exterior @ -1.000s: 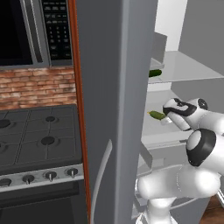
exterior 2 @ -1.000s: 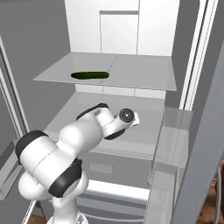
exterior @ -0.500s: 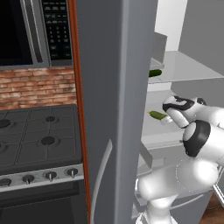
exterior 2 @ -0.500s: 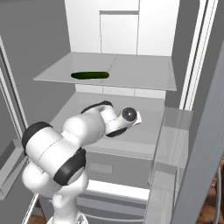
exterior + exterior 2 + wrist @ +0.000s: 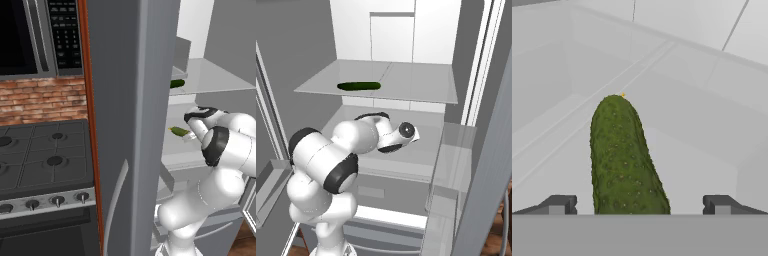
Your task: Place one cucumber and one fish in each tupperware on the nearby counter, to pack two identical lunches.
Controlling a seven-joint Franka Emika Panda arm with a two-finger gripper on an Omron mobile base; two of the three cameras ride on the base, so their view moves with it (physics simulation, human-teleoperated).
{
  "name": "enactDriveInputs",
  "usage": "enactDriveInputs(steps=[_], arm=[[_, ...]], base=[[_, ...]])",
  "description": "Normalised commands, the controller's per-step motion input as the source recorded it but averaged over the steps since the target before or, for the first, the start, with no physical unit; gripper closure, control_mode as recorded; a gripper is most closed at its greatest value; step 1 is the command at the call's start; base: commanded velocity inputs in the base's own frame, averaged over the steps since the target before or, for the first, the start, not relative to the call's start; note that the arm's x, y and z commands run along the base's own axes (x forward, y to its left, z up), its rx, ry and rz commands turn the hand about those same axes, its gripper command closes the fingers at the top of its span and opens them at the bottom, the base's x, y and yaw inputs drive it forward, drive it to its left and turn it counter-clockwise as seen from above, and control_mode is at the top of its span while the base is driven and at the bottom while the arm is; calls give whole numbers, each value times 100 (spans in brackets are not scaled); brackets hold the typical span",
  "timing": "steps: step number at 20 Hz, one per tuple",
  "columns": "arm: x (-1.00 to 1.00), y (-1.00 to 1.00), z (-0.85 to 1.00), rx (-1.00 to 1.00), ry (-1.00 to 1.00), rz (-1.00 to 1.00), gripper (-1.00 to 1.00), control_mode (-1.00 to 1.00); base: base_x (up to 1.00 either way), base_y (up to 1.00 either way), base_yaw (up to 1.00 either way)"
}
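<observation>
A knobbly dark green cucumber (image 5: 624, 160) lies on the white lower fridge shelf (image 5: 702, 165) and runs away from the hand. My gripper (image 5: 639, 205) is open, one fingertip (image 5: 559, 204) on each side of the cucumber's near end, not touching it. In the left base view the same cucumber (image 5: 179, 131) lies just ahead of the gripper (image 5: 191, 134) inside the open fridge. A second cucumber (image 5: 358, 86) rests on the glass shelf above, also seen as the upper cucumber (image 5: 177, 83). The fish, the tupperware and the counter are out of view.
The grey fridge door (image 5: 127, 130) stands open between the arm and the black gas stovetop (image 5: 45, 155), with a microwave (image 5: 30, 35) above. The glass shelf (image 5: 416, 82) hangs close over the hand. Door bins (image 5: 451, 165) stand at the right.
The arm has folded further into the fridge and the hand has closed in on the lower cucumber. The jaws stayed open, and neither cucumber moved.
</observation>
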Motion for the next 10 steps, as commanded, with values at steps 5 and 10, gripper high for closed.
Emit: enactDriveInputs(steps=[5, 10], arm=[[21, -6, -24, 0, 0, 2, -100, -100], [22, 0, -26, -1, 0, 3, -100, -100]], base=[[0, 0, 0], [0, 0, 0]])
